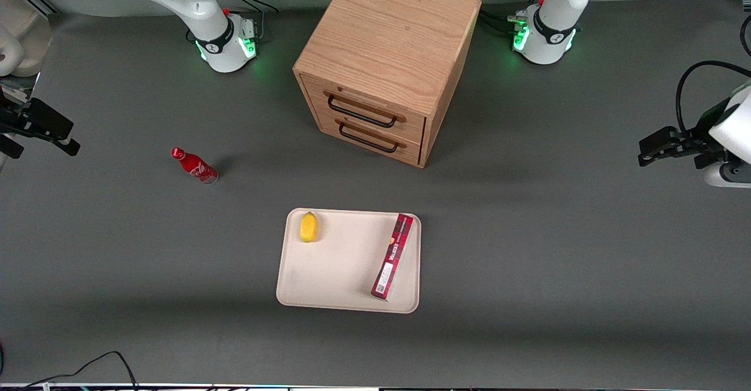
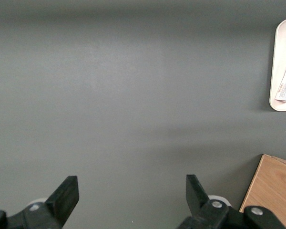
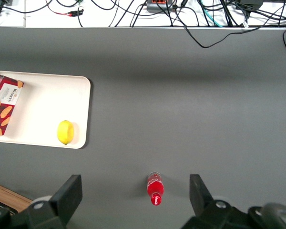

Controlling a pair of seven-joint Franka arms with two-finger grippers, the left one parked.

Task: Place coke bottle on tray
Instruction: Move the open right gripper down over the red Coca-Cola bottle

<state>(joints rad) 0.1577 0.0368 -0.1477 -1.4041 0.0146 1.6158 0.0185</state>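
The bottle (image 1: 195,165) is standing upright on the grey bench (image 1: 528,250), well apart from the tray (image 1: 328,273), toward the working arm's end and farther from the front camera than the tray. It is small and red, with a red cap, a narrow neck and white script on its body.

The claw (image 3: 136,195) is hanging above the bench near the bottle, its fingers (image 3: 69,193) spread wide and gripping nothing. Only the right wrist view is showing this: there the bottle (image 3: 155,188) is sitting between the two fingers' lines, seen from above, untouched. In the front view the claw (image 1: 44,130) is appearing at the frame's edge, and its spread cannot be judged there.

The front view alone is showing the whole cabinet (image 1: 387,62), which is standing farther from the camera than the tray, two drawers facing forward. On the tray, a lemon (image 1: 308,227) is lying near the corner closest to the bottle, and a long dark-red box (image 1: 393,256) is lying along the edge toward the parked arm's end. The right wrist view is also catching cables (image 3: 181,12) along the bench's edge.
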